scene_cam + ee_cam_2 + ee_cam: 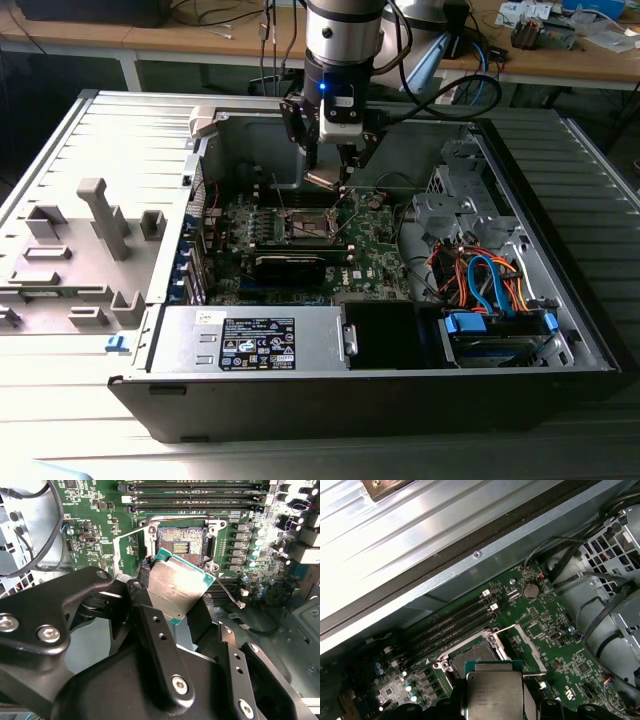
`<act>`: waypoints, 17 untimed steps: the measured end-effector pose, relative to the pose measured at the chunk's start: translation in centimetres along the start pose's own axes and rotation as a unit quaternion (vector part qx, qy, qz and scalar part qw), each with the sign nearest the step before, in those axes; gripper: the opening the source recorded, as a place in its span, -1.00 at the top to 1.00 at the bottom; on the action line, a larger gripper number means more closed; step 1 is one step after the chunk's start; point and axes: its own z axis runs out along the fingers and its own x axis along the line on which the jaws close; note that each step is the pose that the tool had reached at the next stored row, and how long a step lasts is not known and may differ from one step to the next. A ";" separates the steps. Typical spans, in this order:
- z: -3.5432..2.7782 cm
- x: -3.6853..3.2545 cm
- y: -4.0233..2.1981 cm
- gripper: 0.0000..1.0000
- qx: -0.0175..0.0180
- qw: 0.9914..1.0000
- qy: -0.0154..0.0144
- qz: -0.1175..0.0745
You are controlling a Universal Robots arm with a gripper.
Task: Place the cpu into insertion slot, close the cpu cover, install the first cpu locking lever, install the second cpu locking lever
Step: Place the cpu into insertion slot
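- Here we go: the cpu (177, 587) is off the board, silvery top showing, green edge visible, held at a tilt, not seated anywhere yet.
- The gripper (175, 602) has it. Jaws are drawn in to about the chip's width, one black finger on each of two opposite edges, nothing else in the grip.
- Just past the chip we see the slot (182, 542), a dark square w/ its contact field bare. So no chip in there, and the cpu hangs apart from it, not touching.
- The cover (115, 555), a thin silver frame, stands swung open at one side of the slot, off the opening.
- A thin wire lever (175, 518) runs along another side of the slot. Looks unlatched to us, tho we can't tell its exact pos.
- Around that: the green board (100, 510) w/ long memory sockets (452, 625) and a round coin battery (531, 590) near by.
- In the exterior view the arm reaches down into the open computer case (380, 385), w/ the gripper above the middle of the board.
- Progress, as we judge it: step 1 of 4 under way, approx at the hover-over-slot stage. Left to do: seat the chip, shut the cover, both levers.
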 end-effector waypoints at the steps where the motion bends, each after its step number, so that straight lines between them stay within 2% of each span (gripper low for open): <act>1: 0.00 0.00 0.00 -0.09 0.000 1.000 0.000 0.000; 17: 0.02 0.00 0.00 -0.09 0.000 1.000 0.000 0.007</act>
